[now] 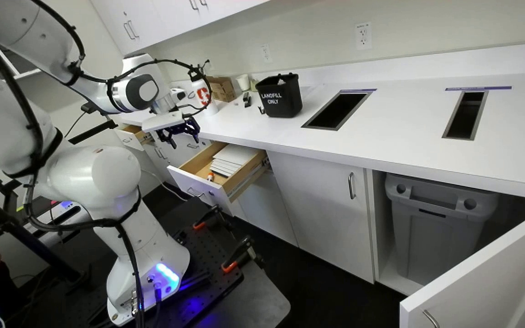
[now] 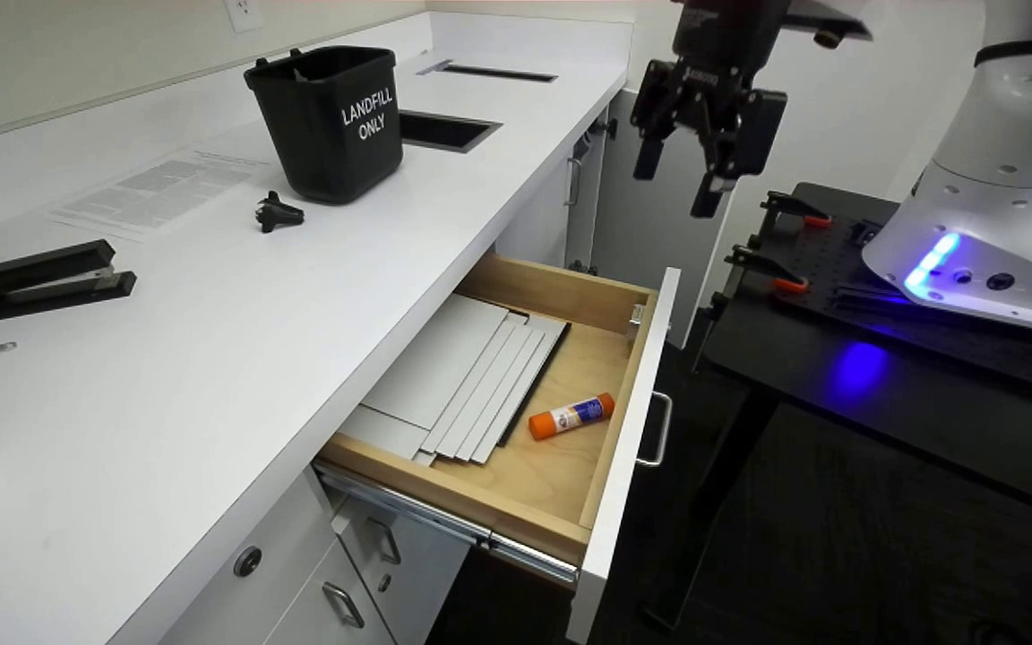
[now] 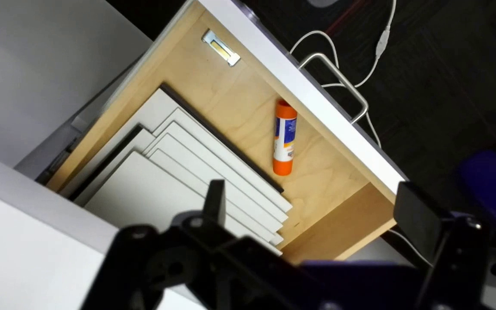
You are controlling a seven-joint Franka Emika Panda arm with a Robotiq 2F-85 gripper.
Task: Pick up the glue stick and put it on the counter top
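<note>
The claw (image 2: 677,184) is held in mid-air, its two fingers (image 3: 216,200) spread well apart with a wide gap between them. Lower than the claw, the open drawer (image 3: 239,99) is seen in all three views. On the drawer's wooden floor, below the claw and well apart from the fingers, the glue stick (image 3: 284,137) is found lying on its side, with orange ends and a white and blue label. In the wrist view it is shown beyond the gap between the fingers; whether it lies straight under the claw cannot be told. One of its ends is placed just beside the drawer's front wall. Also below the claw, a fanned stack of white boards (image 3: 153,193) is laid near the glue stick and is partly hidden by one finger in the wrist view. A metal handle (image 3: 341,80) is fixed to the drawer front, likewise lower than the claw. To one side of the claw the counter top (image 2: 301,322) is seen in both exterior views, and on it a black bin (image 2: 337,125) marked "LANDFILL ONLY" is set, well apart from the claw. On the opposite side of the claw, the arm's base (image 2: 973,260) is mounted on a black table (image 2: 785,354).
</note>
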